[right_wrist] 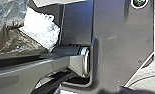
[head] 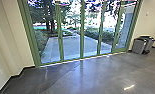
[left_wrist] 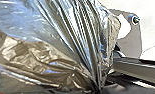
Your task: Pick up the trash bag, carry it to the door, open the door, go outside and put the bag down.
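In the left wrist view, the shiny translucent trash bag point(left_wrist: 65, 35) is drawn into tight pleats. These pleats run together at my left gripper point(left_wrist: 99, 87), which is shut on the bag's gathered top. Brownish contents show through the plastic. Part of the same bag point(right_wrist: 10, 37) appears in the right wrist view, beside something white and crumpled. Ahead in the head view stands a row of glass panels with a green door frame point(head: 82, 32), some distance off across the floor.
Two grey bins point(head: 138, 45) stand against the wall right of the glass. A pale wall point(head: 8, 37) with a dark baseboard closes off the left side. Beyond the glass lie a paved path point(head: 70, 46), bushes and trees. The grey floor point(head: 93, 75) stretches toward the panels.
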Robot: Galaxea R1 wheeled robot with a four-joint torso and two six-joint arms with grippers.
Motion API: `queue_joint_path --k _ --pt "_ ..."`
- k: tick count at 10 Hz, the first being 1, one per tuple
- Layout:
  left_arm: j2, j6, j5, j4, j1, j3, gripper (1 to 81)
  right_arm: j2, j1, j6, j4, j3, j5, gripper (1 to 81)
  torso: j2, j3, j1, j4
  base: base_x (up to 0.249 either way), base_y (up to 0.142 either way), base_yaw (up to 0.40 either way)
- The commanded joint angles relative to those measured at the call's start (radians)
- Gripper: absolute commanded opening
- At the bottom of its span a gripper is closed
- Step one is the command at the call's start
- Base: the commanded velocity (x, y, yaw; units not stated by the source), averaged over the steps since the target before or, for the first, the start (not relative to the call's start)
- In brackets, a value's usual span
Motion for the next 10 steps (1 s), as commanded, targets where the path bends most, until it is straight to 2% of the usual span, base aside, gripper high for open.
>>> queue_joint_path --k 1,6,10 --pt "-0.001 0.002 0.072 0.001 -0.051 0.003 1.0 0.014 0.046 -0.003 -0.005 0.01 -0.063 81.1 0.0 0.0 0.0 0.0 0.0 0.0 -0.332" --pt "-0.001 0.002 0.072 0.001 -0.048 0.003 1.0 0.015 0.044 -0.003 -0.005 0.01 -0.063 81.1 0.0 0.0 0.0 0.0 0.0 0.0 -0.183" --pt "-0.002 0.007 0.072 0.001 -0.044 0.003 1.0 0.014 0.044 -0.003 -0.005 0.01 -0.063 81.1 0.0 0.0 0.0 0.0 0.0 0.0 -0.054"
